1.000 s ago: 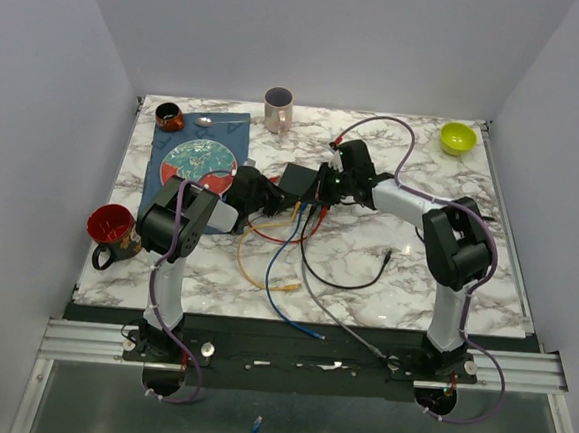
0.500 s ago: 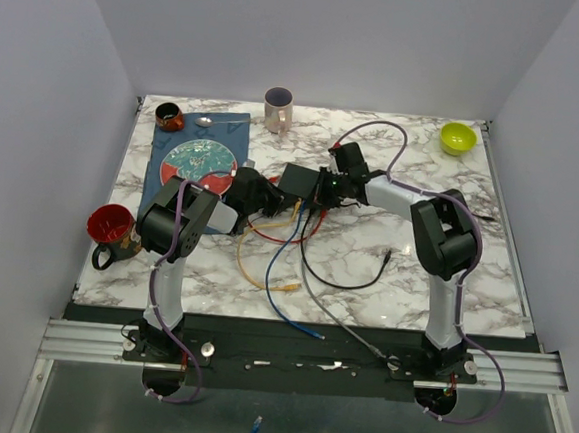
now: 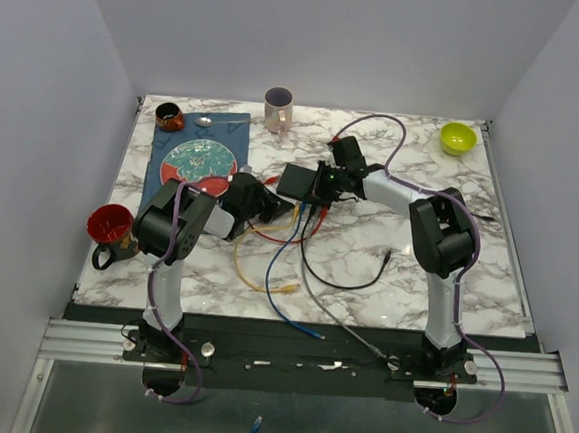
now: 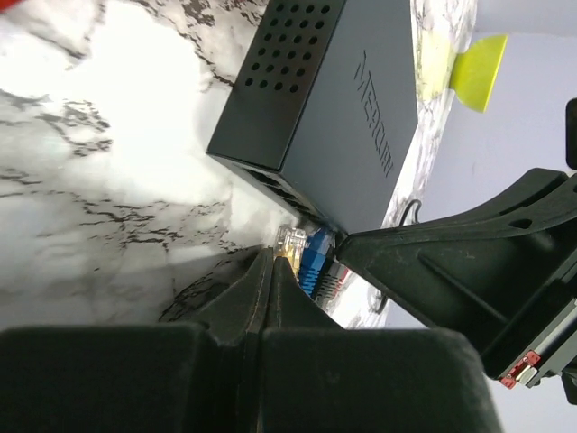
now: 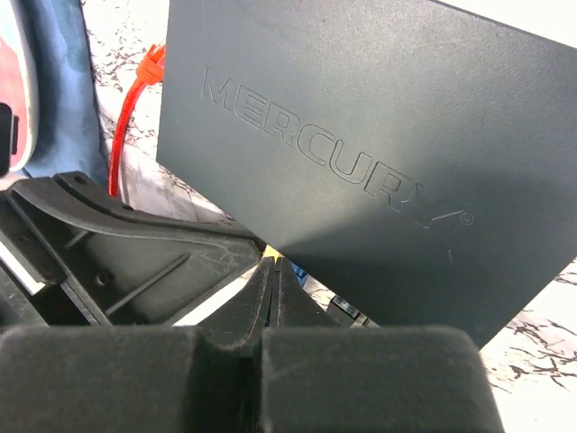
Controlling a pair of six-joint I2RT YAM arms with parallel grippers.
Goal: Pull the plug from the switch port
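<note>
When looking down from above, find the switch (image 3: 298, 181) flat on the marble table (image 3: 385, 274), just above frame centre, between both arms. Lower centre of the left wrist view: left gripper (image 4: 270, 262) pressed together, gripping nothing discernible, tips just short of a yellow plug (image 4: 290, 242) and a blue plug (image 4: 315, 263) at the socket edge. Lower centre of the right wrist view: right gripper (image 5: 273, 271) likewise pressed together beside the switch's lid, contact impossible to judge. Upper left there, red cable (image 5: 133, 99).

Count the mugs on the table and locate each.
3. A red mug at the left edge of the table; a dark brown mug at the far-left corner; a pale mug midway along the far edge. Part of the tabletop is hidden, so more are possible.
</note>
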